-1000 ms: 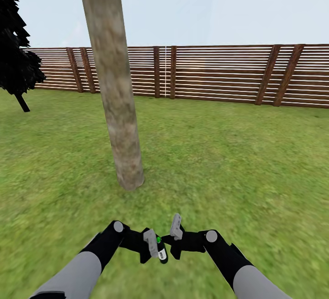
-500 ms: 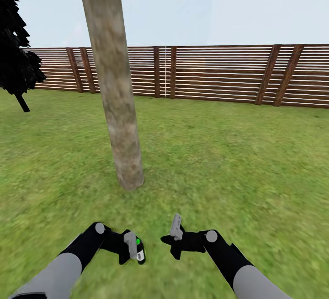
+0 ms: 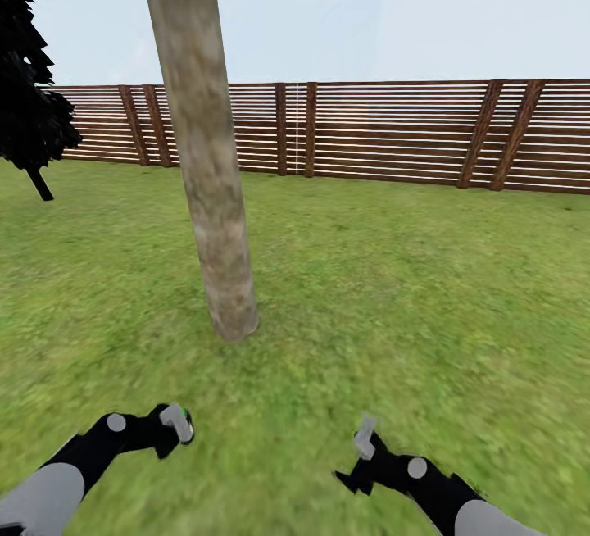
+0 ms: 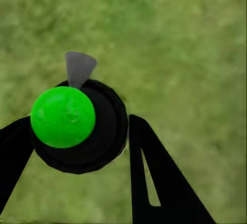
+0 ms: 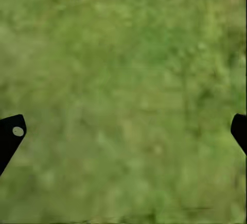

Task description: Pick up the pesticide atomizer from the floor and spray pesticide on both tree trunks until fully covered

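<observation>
A thick grey-tan tree trunk (image 3: 209, 175) rises from the lawn just left of centre, leaning slightly, its crown out of frame. My left gripper (image 3: 176, 425) is low at the left, well short of the trunk's base. It is shut on the pesticide atomizer (image 3: 184, 415). In the left wrist view the atomizer (image 4: 77, 126) is a black round bottle with a green top and a grey nozzle, held between the dark fingers (image 4: 154, 178) over grass. My right gripper (image 3: 363, 442) is low at the right, open and holding nothing, its fingertips (image 5: 13, 131) far apart over grass.
A brown slatted wooden fence (image 3: 393, 130) closes off the lawn (image 3: 410, 290) at the back. A near-black cypress (image 3: 29, 102) stands at the far left. Open grass lies around the trunk and to its right.
Both arms have swung apart from the centre. The left one moved out left with the atomizer, and the right one moved right and lower. The view itself has not shifted.
</observation>
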`<state>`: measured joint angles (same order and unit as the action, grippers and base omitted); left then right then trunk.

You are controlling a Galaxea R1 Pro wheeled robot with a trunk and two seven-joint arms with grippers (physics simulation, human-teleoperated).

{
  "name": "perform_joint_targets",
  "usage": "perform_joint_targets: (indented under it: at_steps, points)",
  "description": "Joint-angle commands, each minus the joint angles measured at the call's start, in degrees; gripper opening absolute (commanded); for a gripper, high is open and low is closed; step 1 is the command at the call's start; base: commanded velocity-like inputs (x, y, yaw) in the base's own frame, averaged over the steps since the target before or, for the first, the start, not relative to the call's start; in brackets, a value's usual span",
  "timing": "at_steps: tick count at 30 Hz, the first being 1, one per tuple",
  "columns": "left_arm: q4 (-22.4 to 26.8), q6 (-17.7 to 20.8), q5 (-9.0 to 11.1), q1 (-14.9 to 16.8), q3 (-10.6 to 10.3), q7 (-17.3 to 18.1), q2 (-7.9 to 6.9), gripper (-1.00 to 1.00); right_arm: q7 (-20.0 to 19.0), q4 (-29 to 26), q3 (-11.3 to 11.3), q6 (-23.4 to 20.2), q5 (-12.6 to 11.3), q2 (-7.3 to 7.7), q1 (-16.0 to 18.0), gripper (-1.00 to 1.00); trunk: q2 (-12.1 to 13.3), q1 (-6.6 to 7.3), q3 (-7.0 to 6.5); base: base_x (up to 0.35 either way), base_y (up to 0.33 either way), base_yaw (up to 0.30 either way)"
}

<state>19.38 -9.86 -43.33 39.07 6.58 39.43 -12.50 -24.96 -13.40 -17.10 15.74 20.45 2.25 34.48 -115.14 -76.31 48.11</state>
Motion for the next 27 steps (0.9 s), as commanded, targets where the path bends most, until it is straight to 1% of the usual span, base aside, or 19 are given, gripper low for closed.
perform_joint_targets:
  at_steps: [1,2,3,4,5,6,7,8,9,10,11,12,13,15,18,20,22,25,27]
  points:
    - [-1.0,-0.3,1.0,0.0,1.2,-2.0,0.1,-1.0,4.3,2.4,0.3,1.1,-0.3,0.03,0.0,1.0,0.0,0.01,0.04,0.0,0.0,0.0]
    - [-2.6,0.0,4.9,0.0,2.4,-6.1,0.17,-1.0,13.0,6.3,0.2,3.2,-2.5,0.01,0.0,1.0,0.0,0.01,0.04,0.0,0.0,0.0]
    - [-3.5,0.1,8.3,0.0,3.2,-9.3,0.29,-1.0,19.8,8.3,0.2,4.6,-5.1,-0.08,-0.1,1.0,0.0,0.01,0.04,0.0,0.0,0.0]
    - [-4.0,0.2,10.4,0.0,3.5,-11.3,0.33,-1.0,23.6,9.1,0.2,5.1,-7.0,-0.14,-0.1,1.0,0.0,0.01,0.04,0.0,0.0,0.0]
    - [-4.7,0.6,13.9,0.0,3.7,-14.5,0.45,-1.0,28.1,9.9,0.2,5.6,-10.3,-0.17,-0.4,1.0,0.0,0.01,0.04,0.0,0.0,0.0]
    - [-5.7,1.3,17.0,0.0,3.8,-17.4,0.56,-1.0,30.7,10.3,0.2,6.1,-13.4,-0.11,-1.0,1.0,0.0,0.01,0.04,0.0,0.0,0.0]
    - [-6.5,1.9,19.0,0.0,3.8,-19.2,0.68,-1.0,31.7,10.4,0.3,6.5,-15.4,-0.06,-1.5,1.0,0.0,0.01,0.04,0.0,0.0,0.0]
    - [-7.6,2.8,21.8,0.0,3.9,-21.6,1.12,-1.0,32.6,10.5,0.3,7.5,-18.6,0.02,-2.1,1.0,0.0,0.01,0.04,0.0,0.0,0.0]
    - [-8.3,3.5,24.2,0.0,3.9,-23.9,1.7,-1.0,33.2,10.6,0.3,8.6,-22.1,0.1,-2.6,1.0,0.0,0.01,0.04,0.0,0.0,0.0]
    - [-8.6,4.4,26.2,0.0,3.9,-27.0,2.34,-1.0,34.9,10.7,0.3,9.7,-27.5,0.47,-3.1,1.0,0.0,0.01,0.04,0.0,0.0,0.0]
    - [-8.7,6.0,27.2,0.0,4.1,-29.3,2.64,-1.0,36.9,10.9,0.3,10.4,-31.4,0.85,-3.5,1.0,0.0,0.01,0.04,0.0,0.0,0.0]
    - [-8.5,8.5,27.9,0.1,4.1,-30.8,2.94,-1.0,38.0,11.0,0.2,11.2,-34.0,1.05,-4.1,1.0,0.0,0.01,0.04,0.0,0.0,0.0]
    - [-8.3,11.6,28.5,0.2,4.1,-31.5,3.48,-1.0,38.6,11.1,0.2,11.8,-35.3,1.15,-4.8,1.0,0.0,0.01,0.04,0.0,0.0,0.0]
    - [-8.1,17.7,29.4,0.6,4.0,-31.8,4.58,-1.0,38.8,11.1,0.0,12.3,-36.2,1.17,-5.5,1.0,0.0,0.01,0.04,0.0,0.0,0.0]
    - [-8.0,21.7,29.7,1.7,4.0,-31.6,5.75,-1.0,37.6,11.1,0.0,12.4,-36.6,1.12,-5.9,1.0,0.0,0.01,0.04,0.0,0.0,0.0]
    - [-7.9,26.6,29.7,2.9,3.9,-31.5,6.25,-1.0,37.3,11.1,-0.1,12.4,-36.6,0.99,-5.9,1.0,0.0,0.01,0.04,0.0,0.0,0.0]
    - [-7.6,30.7,29.7,4.4,3.9,-31.2,6.37,-1.0,37.2,11.1,-0.1,12.4,-36.7,0.83,-6.0,1.0,0.0,0.01,0.04,0.0,0.0,0.0]
    - [-4.3,32.9,29.6,5.1,3.6,-27.6,6.93,-1.0,37.2,11.1,-0.1,12.4,-36.8,0.6,-7.2,1.0,0.0,0.01,0.04,0.002,0.0,0.0]
    - [-2.1,33.2,29.6,4.9,3.5,-26.5,7.34,-1.0,37.2,11.1,-0.2,12.5,-36.8,0.53,-7.8,1.0,0.0,0.01,0.04,0.159,0.0,0.0]
